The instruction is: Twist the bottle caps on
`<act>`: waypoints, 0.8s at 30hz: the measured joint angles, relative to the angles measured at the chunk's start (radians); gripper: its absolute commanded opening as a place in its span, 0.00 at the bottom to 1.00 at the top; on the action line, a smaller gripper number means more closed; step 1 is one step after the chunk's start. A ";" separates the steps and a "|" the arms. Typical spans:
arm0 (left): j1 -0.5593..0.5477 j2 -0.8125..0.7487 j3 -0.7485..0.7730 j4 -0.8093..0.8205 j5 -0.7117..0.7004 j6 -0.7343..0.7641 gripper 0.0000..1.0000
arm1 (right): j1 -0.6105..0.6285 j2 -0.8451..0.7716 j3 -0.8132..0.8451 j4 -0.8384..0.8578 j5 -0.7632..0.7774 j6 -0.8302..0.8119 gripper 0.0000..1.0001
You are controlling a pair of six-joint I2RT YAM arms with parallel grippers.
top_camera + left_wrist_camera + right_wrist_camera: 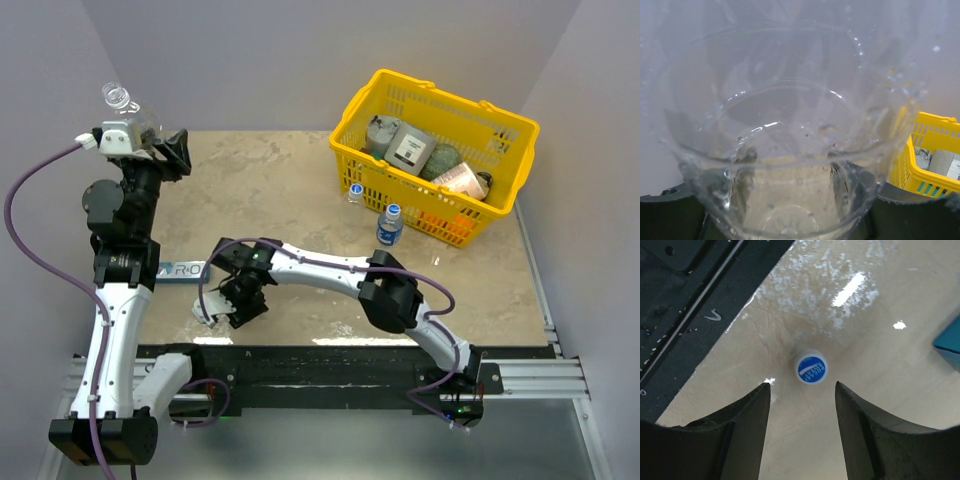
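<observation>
Blue cap, white print unreadable, lies on worktop, near left; right hand spread open over it. Left hand clenched on clear bottle, held high, far left.

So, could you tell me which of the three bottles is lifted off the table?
The clear bottle in the left hand, up at far left; the labelled bottle and the third bottle stand by the yellow basket.

Beige table — yellow basket, labelled bottle and plain bottle beside it, one blue cap.
</observation>
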 measured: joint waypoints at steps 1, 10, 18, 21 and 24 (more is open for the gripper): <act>0.000 -0.002 0.000 -0.002 0.000 -0.003 0.00 | 0.005 0.008 0.000 -0.006 0.000 -0.006 0.58; 0.000 -0.004 -0.004 -0.008 0.015 -0.015 0.00 | 0.018 0.072 0.039 0.005 0.000 -0.003 0.58; 0.000 -0.003 -0.019 -0.008 0.026 -0.024 0.00 | 0.010 0.076 0.056 0.036 0.000 0.007 0.56; 0.000 -0.002 -0.023 -0.008 0.029 -0.033 0.00 | 0.007 0.082 0.056 0.036 0.001 0.003 0.54; 0.000 -0.002 -0.023 -0.008 0.032 -0.039 0.00 | 0.003 0.089 0.056 0.037 0.000 0.000 0.53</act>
